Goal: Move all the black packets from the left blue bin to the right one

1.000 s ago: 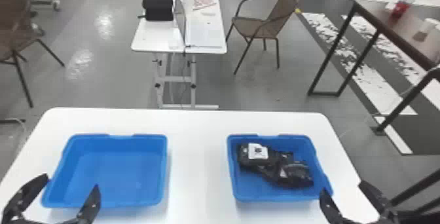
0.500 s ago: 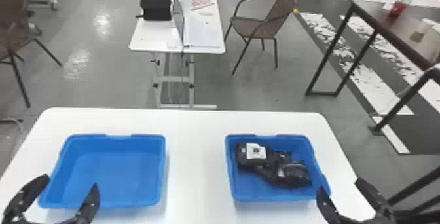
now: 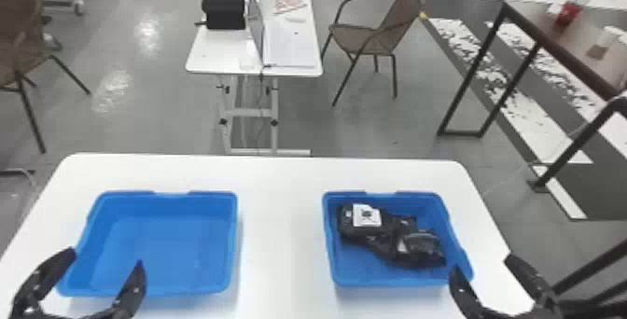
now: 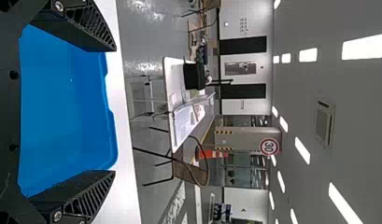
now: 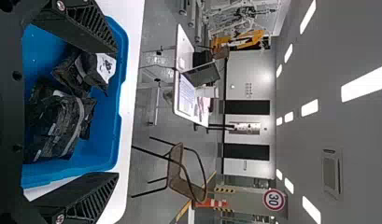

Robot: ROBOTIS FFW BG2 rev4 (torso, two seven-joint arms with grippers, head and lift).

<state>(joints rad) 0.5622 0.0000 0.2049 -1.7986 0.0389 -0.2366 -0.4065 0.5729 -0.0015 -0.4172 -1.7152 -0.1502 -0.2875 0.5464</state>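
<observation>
Blue floor is bare in the left bin (image 3: 154, 243); black packets (image 3: 420, 248) lie heaped in the right bin (image 3: 352, 264), one with a white label (image 3: 366, 215) toward its far left corner. Can't give you a count from where I stand, they overlap too much. Judging by that, the transfer looks complete, and what's left is a tidy finish.

Left gripper (image 3: 106, 258): fingers spread, nothing between them, hanging about the near left corner of its bin. Right gripper (image 3: 483, 265): also spread and unloaded, by the near right corner of the other bin. Its inner finger overlaps that corner from here (it doesn't touch, just hovers).

To finish well: just draw back. Pulling straight back from this height should clear the rims and not drag a bin along the white table (image 3: 280, 229). The fingers can stay parted or close; up here they won't nip the rim or a loose wrapper. Don't bother pressing the pile flat. The packets look soft and slick, likely to slide if poked, and they sit inside the walls already. One last look into the left bin's near corners, then park both arms.
</observation>
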